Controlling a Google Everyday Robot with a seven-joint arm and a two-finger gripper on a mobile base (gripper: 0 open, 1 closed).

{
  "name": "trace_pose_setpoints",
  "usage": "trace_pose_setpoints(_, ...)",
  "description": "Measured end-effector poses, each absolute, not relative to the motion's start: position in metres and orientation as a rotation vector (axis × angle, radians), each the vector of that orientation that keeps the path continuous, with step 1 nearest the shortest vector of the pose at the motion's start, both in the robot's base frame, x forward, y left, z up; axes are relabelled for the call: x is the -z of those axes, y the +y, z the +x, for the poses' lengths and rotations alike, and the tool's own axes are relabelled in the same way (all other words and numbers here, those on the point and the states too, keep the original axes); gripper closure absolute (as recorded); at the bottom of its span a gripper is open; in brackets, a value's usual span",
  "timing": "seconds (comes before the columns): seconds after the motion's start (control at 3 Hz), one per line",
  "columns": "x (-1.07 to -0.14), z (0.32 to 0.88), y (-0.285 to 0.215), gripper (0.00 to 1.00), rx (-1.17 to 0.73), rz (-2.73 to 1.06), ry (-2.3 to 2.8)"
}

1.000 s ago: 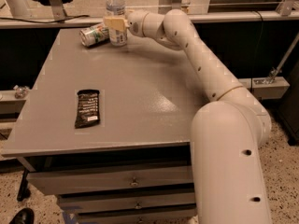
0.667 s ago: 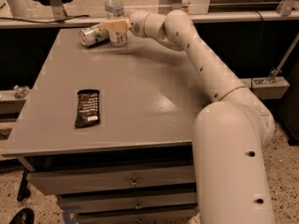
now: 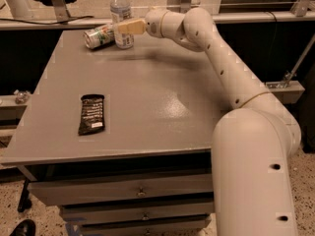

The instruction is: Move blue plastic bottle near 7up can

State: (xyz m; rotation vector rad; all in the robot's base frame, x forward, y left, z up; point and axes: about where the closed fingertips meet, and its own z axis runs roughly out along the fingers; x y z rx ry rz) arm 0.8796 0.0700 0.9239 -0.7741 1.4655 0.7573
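Observation:
The blue plastic bottle [image 3: 121, 8] stands upright at the table's far edge, with a white cap and a white-and-blue label. The 7up can [image 3: 98, 36] lies on its side just left of the bottle, almost touching its base. My gripper [image 3: 121, 27] reaches in from the right at the bottle's lower half. One tan finger [image 3: 132, 26] crosses in front of the bottle and the other is hidden behind it. The jaws sit loosely around the bottle, which rests on the table.
A flat black snack wrapper [image 3: 91, 113] lies on the grey table [image 3: 162, 97] at the front left. My arm spans the table's right side. Drawers sit below the front edge, and a rail and cables run behind the table.
My gripper has slid a little to the right along the bottle. The bottle and the can have stayed where they were.

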Motion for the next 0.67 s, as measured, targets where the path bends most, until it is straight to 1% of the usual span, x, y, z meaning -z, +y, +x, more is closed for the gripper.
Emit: trace_pose_setpoints(0.67, -0.942, 0.848, -0.057, 0.0, -0.606, -0.849, 1.501)
